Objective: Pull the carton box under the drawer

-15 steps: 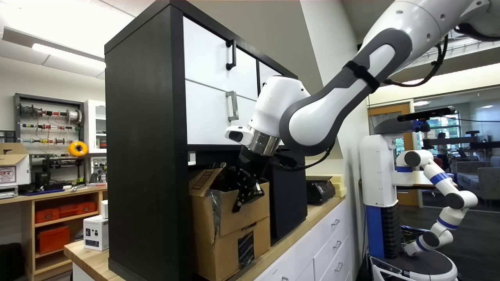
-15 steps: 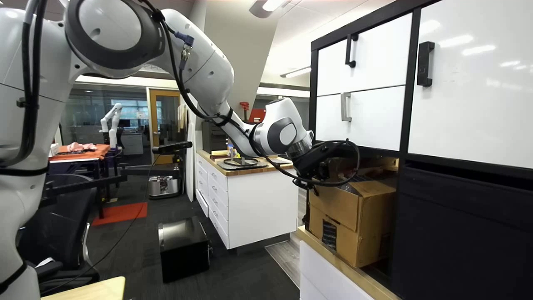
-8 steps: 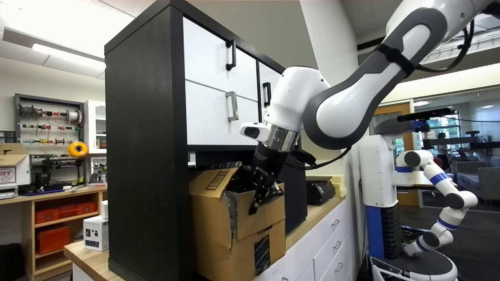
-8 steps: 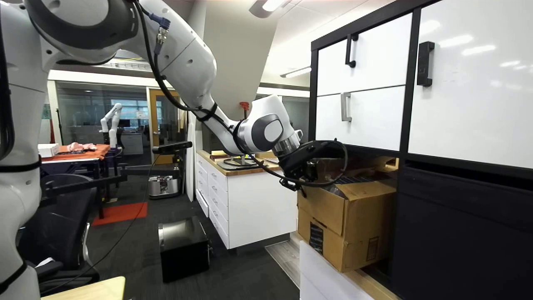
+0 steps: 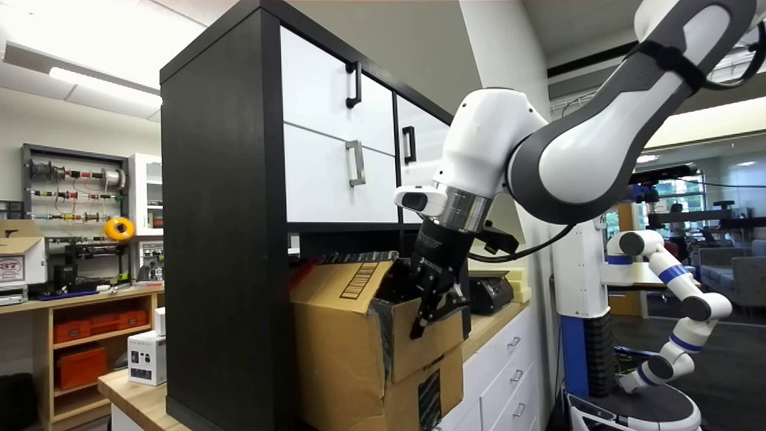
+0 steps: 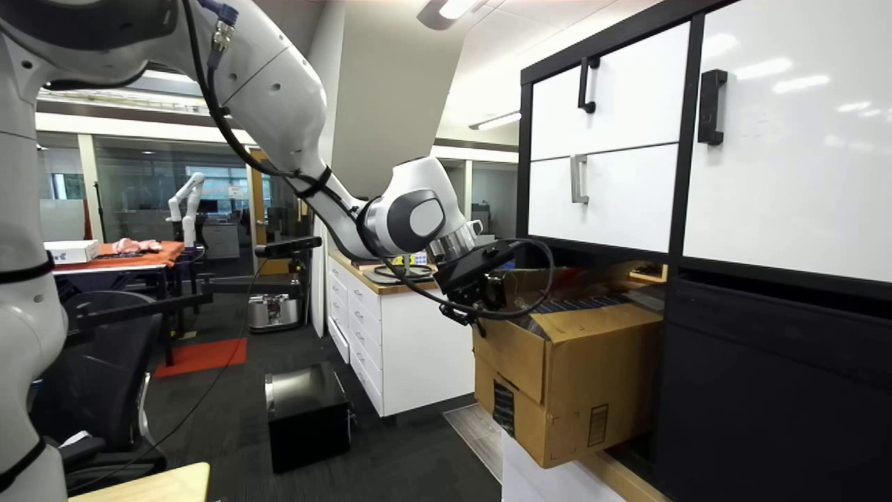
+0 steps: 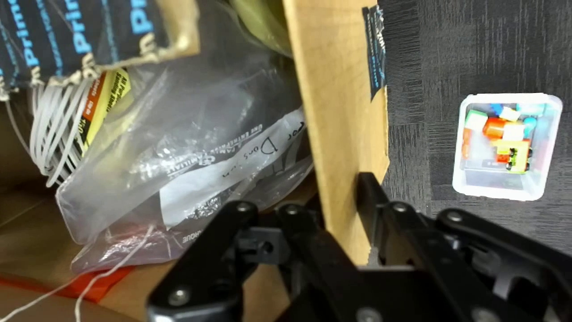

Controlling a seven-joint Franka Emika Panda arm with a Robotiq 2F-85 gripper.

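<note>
Wrist view: one wall of the carton box [image 7: 328, 103] is seen running from twelve o'clock to five, and its edge is pinched by the gripper [image 7: 342, 203], which is framed at six o'clock. One finger [image 7: 372, 192] is set against the outer face and the other, partly hidden, is set inside; only the thickness of the cardboard is spanned by the jaws. Toward nine o'clock, inside the box, a clear plastic bag [image 7: 196, 152] can be seen, with white loops [image 7: 53, 134] just beside it; at ten o'clock a yellow pack of sanding sheets [image 7: 112, 93] is partly overlapped by a flap [image 7: 85, 33] bearing printed tape. In both exterior views the box is shown partly within a bay of the black cabinet [image 5: 215, 227], with the drawer [image 5: 326, 179] set above it toward twelve o'clock, and the edge of the wooden counter [image 6: 627, 482] is overhung by the box's front end. In an exterior view the arm [image 5: 589, 161] is extended from two o'clock. In the wrist view, a clear tub [image 7: 487, 180] of coloured pieces [image 7: 505, 129] is seen on the dark floor [image 7: 418, 67] at three o'clock. At seven o'clock in an exterior view a black case [image 6: 306, 422] is seen, and at four o'clock in an exterior view a white-and-blue robot [image 5: 577, 263].
</note>
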